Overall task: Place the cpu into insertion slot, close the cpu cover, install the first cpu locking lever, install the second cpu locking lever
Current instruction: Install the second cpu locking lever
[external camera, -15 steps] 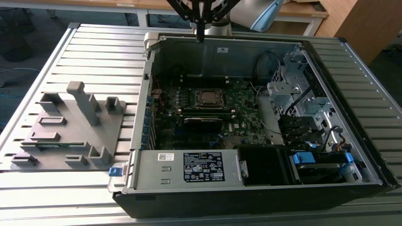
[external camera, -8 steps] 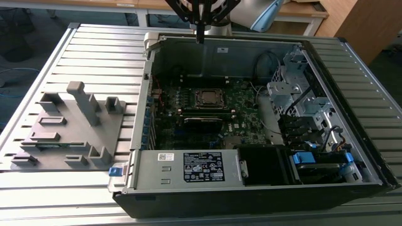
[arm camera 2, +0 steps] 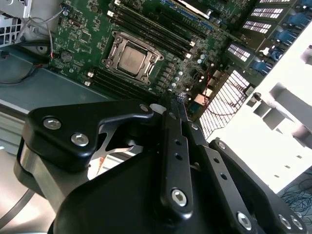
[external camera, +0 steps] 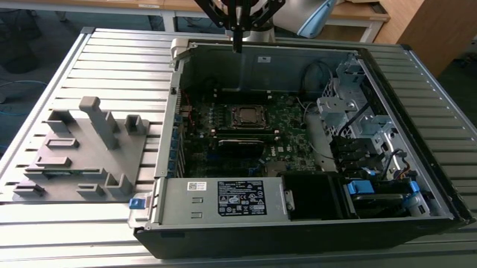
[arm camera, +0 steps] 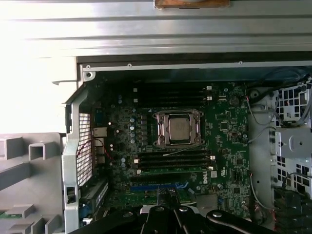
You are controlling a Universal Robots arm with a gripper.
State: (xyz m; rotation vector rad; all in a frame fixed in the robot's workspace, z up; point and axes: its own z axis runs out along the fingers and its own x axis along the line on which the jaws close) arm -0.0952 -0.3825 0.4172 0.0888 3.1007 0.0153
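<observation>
The cpu lies seated in the insertion slot, with the cpu cover apparently closed down as a silvery frame around it. I judge the chip light, stiff and fragile, best held by its edges; the cover is thin springy metal. The gripper hangs high above the open computer case, well apart from the socket; its fingers are pressed together, holding nothing.
</observation>
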